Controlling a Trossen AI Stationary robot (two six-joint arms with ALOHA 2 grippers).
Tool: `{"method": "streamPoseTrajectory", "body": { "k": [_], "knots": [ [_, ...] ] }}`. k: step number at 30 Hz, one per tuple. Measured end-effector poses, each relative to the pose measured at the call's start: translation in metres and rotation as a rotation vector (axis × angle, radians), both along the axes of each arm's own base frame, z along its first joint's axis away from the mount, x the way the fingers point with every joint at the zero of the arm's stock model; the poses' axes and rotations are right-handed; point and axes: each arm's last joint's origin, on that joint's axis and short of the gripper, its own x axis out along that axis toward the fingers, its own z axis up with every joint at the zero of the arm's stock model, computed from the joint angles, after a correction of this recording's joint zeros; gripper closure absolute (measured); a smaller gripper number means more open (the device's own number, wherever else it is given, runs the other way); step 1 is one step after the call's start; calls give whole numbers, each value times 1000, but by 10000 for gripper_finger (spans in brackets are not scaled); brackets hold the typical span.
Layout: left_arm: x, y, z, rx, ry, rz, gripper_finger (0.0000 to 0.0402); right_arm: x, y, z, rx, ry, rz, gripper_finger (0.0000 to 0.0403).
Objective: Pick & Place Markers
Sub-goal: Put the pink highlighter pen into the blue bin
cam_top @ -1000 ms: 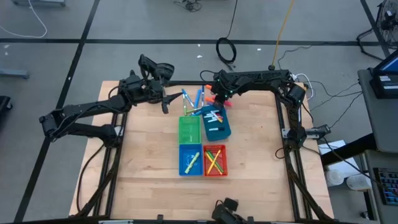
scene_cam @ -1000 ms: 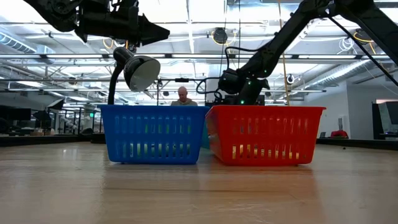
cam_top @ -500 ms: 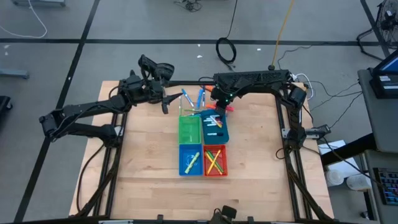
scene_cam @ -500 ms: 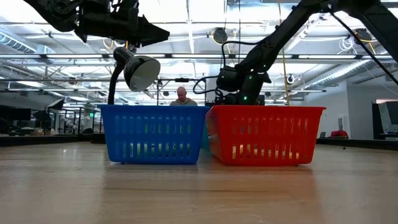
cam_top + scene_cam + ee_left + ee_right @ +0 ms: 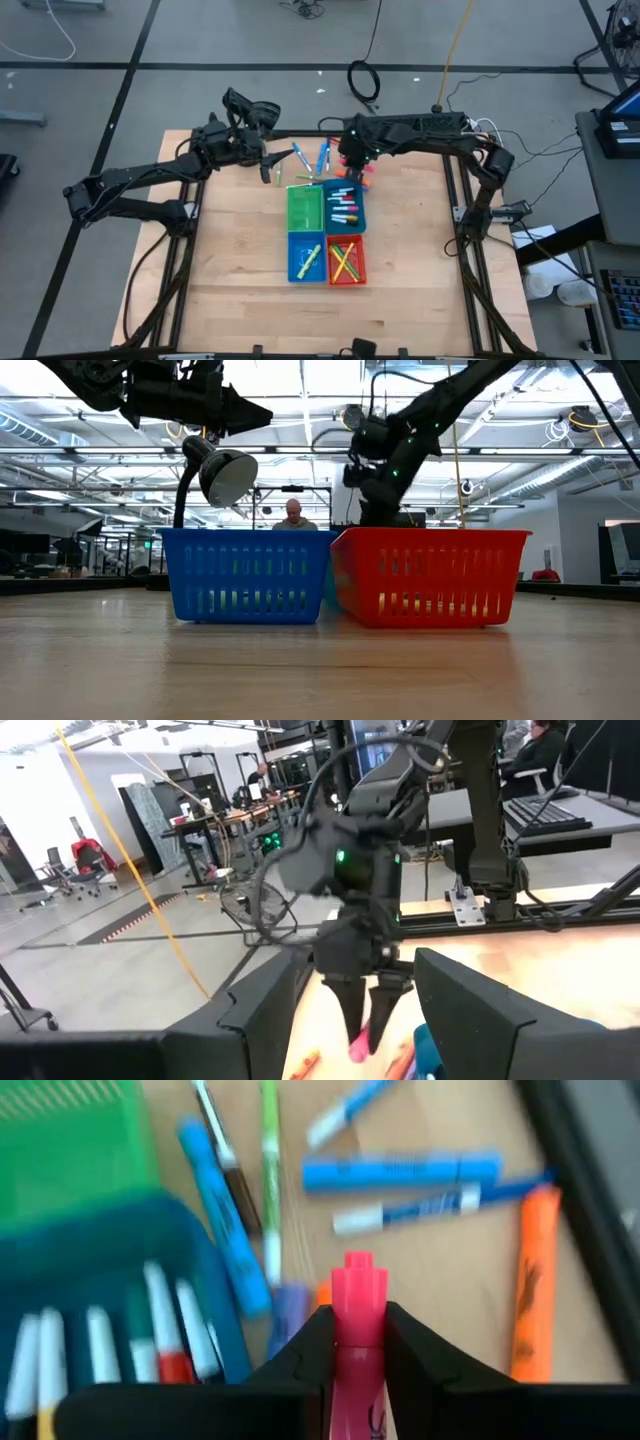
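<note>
Several markers lie loose on the table's far part: blue ones (image 5: 400, 1170), an orange one (image 5: 535, 1285) and a green one (image 5: 268, 1180). The teal bin (image 5: 343, 203) holds white markers with coloured caps (image 5: 100, 1350). More markers lie in the red bin (image 5: 346, 258) and the blue bin (image 5: 306, 257). My right gripper (image 5: 352, 165) hangs over the teal bin's far edge, shut on a pink marker (image 5: 357, 1295). My left gripper (image 5: 266, 166) waits open, raised off the table left of the loose markers. My right gripper pinches the pink marker between its two fingers (image 5: 310, 1345). The fingers come from above, pointing down, and lie along the marker. Its capped end (image 5: 357, 1275) sticks out past the fingertips. In the left wrist view that lower end (image 5: 361, 1040) hangs clear of the table.
The green bin (image 5: 305, 208) stands left of the teal one, and all the bins sit close in a square block at mid table. A black frame rail (image 5: 455, 200) runs along the table's right side. Bare wood lies on the near part of the table. A person (image 5: 292, 513) sits far behind.
My right gripper has risen from behind the red bin to about the height of the bins' rims, keeping the pink marker in its fingers. The teal bin has turned from askew to square with the green bin and slid a little toward the near edge.
</note>
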Motion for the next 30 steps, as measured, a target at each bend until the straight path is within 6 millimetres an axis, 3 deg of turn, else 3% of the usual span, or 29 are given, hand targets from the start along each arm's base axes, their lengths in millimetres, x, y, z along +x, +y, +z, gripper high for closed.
{"method": "streamPoseTrajectory", "body": {
  "k": [10,20,30],
  "knots": [
    [4,0,-6,-25,29,-8,192,13,6,39,-57,-305,91,353],
    [22,0,-19,0,36,-41,192,42,29,79,-221,-702,180,353],
    [16,3,-13,-12,20,127,193,51,44,88,-330,-763,141,353]
  ]
}}
